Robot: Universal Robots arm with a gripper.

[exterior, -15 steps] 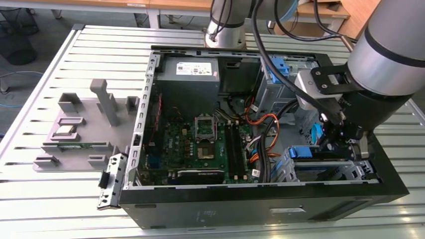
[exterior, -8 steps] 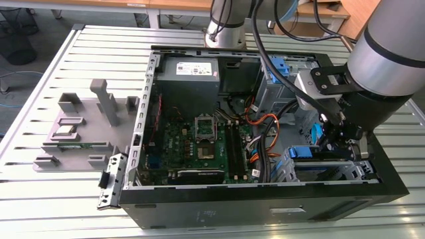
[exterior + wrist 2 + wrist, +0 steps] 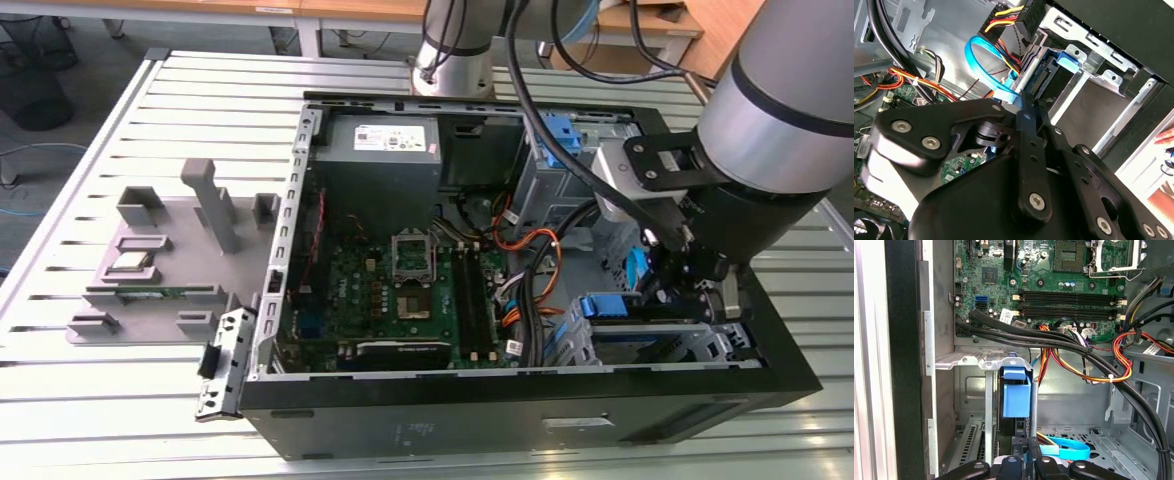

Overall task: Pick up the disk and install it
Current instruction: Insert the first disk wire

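Here, an open black computer case is seen lying on a slatted metal table. At the exterior view's left, a grey holder is set on the table beside the case, with a small square chip resting on it. Inside the case, a green motherboard is laid out, and a grey power-supply box is placed at the far end. Orange and black cables are strung across the middle. Toward the exterior view's right, a metal drive cage is fitted at the near corner of the case, and the arm is lowered over it, with the pincer just above the cage.

In the first wrist view, the disk is seen edge-on, standing upright in the drive cage, its blue carrier bracket facing the camera. The pincer is placed at the disk's nearer edge, with its black fingers pressed close on either side of a thin silver edge, so the disk appears to be clasped. In the second wrist view, the pincer is shown narrowed around the same silver edge of the disk, which is partly seated between the cage rails. A light blue flat cable is looped just beside the disk.
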